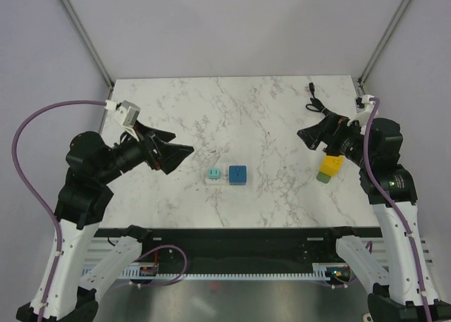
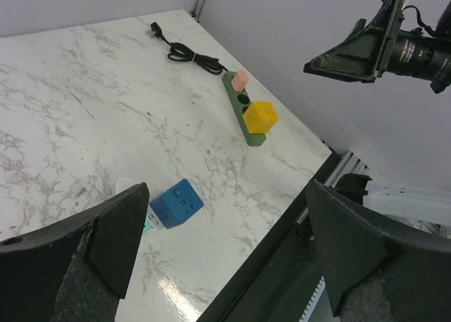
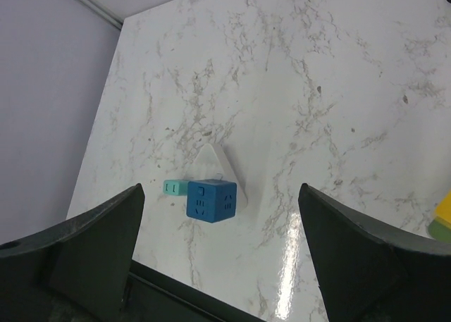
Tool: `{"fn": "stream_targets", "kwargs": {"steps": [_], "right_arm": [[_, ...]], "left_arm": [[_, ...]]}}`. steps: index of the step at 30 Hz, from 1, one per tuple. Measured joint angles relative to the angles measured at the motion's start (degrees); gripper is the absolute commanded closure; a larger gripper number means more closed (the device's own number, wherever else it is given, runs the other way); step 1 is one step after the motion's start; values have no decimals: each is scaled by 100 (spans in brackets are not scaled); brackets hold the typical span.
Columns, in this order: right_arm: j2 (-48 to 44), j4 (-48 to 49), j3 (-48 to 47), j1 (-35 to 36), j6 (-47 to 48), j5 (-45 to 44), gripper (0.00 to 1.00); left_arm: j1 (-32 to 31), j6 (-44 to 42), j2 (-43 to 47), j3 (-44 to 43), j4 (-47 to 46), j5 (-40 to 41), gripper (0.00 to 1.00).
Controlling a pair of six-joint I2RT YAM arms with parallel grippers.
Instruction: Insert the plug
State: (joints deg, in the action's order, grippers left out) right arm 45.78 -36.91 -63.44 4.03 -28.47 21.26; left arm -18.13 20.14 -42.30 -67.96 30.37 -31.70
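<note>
A blue cube socket [image 1: 237,175] lies near the table's middle front. A teal plug [image 1: 211,175] lies at its left side, with a white piece [image 3: 215,163] against them. The cube [image 2: 176,203] and the plug [image 2: 146,225] show in the left wrist view, the plug partly hidden by a finger. Both also show in the right wrist view, cube [image 3: 211,201] and plug [image 3: 175,188]. My left gripper [image 1: 180,156] is open and empty, raised left of the plug. My right gripper [image 1: 307,139] is open and empty, raised to the cube's right.
A green power strip [image 2: 243,121] lies at the right side, carrying a yellow cube [image 1: 330,167] and a pink plug [image 2: 241,78]. Its black cable [image 1: 315,100] coils toward the far right corner. The table's front edge [image 2: 282,230] is close below the blue cube.
</note>
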Motion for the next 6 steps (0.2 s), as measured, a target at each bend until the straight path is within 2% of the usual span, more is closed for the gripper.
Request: {"fn": "stream_targets", "kwargs": {"steps": [6], "right_arm": [[17,229,85,0,-46,186,2]], "left_arm": [[0,4,365,76,-11,195,0]]}}
